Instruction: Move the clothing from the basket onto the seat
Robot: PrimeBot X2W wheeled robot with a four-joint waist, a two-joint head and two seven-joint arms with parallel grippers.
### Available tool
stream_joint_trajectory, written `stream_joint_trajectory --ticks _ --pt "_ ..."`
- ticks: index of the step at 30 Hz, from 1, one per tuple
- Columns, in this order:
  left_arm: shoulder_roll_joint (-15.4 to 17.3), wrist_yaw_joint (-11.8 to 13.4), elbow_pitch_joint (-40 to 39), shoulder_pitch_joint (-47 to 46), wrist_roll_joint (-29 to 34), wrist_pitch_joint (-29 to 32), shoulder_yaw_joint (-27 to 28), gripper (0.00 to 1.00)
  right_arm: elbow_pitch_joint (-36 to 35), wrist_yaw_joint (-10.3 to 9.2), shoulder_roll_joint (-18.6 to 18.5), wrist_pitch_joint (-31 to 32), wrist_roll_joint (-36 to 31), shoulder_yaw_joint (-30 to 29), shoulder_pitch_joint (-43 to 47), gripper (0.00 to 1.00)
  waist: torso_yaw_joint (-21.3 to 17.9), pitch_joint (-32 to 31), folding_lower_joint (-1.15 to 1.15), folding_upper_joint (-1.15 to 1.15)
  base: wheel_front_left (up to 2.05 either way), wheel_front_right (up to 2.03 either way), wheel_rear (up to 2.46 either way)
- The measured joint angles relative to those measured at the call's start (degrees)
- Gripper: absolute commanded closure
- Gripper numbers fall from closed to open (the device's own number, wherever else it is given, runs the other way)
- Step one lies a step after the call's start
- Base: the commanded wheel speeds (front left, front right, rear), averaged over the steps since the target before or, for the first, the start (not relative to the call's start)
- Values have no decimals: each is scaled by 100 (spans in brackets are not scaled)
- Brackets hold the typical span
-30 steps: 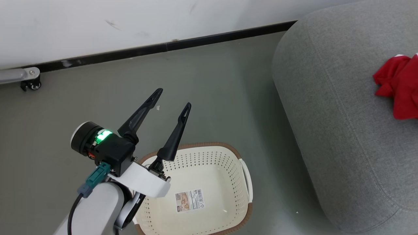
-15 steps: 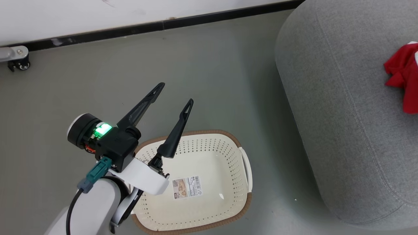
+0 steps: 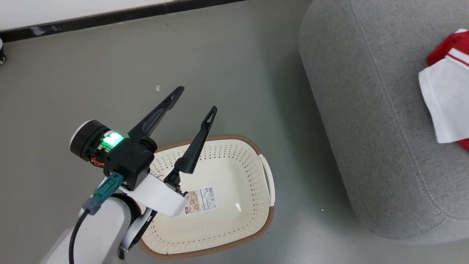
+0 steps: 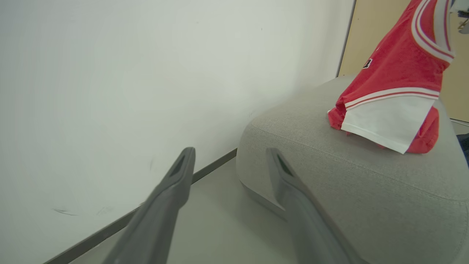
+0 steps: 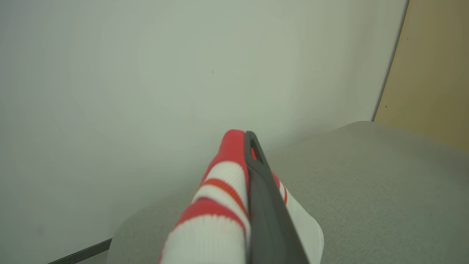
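The clothing (image 3: pixel 445 106) is over the seat (image 3: pixel 366 128), at its right side. A second ago only a red lump showed there. Now a big white part with red stripes shows too. In the left wrist view it hangs from above and its low end touches the seat. The right gripper (image 5: pixel 244 146) is pinched tight on its striped edge, so I think it only has to let go. The basket (image 3: pixel 264 220) has no clothes in it, just a sticker (image 3: pixel 199 200). The left gripper (image 3: pixel 196 99) is wide open and holds nothing.
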Motion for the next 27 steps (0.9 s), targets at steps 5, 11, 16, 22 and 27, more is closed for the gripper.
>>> stream_joint_trajectory --ticks 5,11,16,22,27 --pt "29 0 -57 -41 49 36 27 0 283 0 42 -146 -76 38 391 100 -102 99 0 0 0 0 0" --pt "49 9 -133 -47 51 80 44 0 654 1 53 -229 -160 180 616 100 -207 202 0 0 0 0 0" --pt "67 9 -171 -76 52 86 55 0 940 0 49 -268 -426 263 704 100 -261 280 0 0 0 0 0" --pt "93 33 -209 -87 54 92 87 0 1225 0 -42 -271 -782 385 922 100 -282 354 0 0 0 0 0" --pt "98 52 -232 -89 89 92 99 0 1427 1 -35 -263 -844 400 926 100 -283 395 0 0 0 0 0"
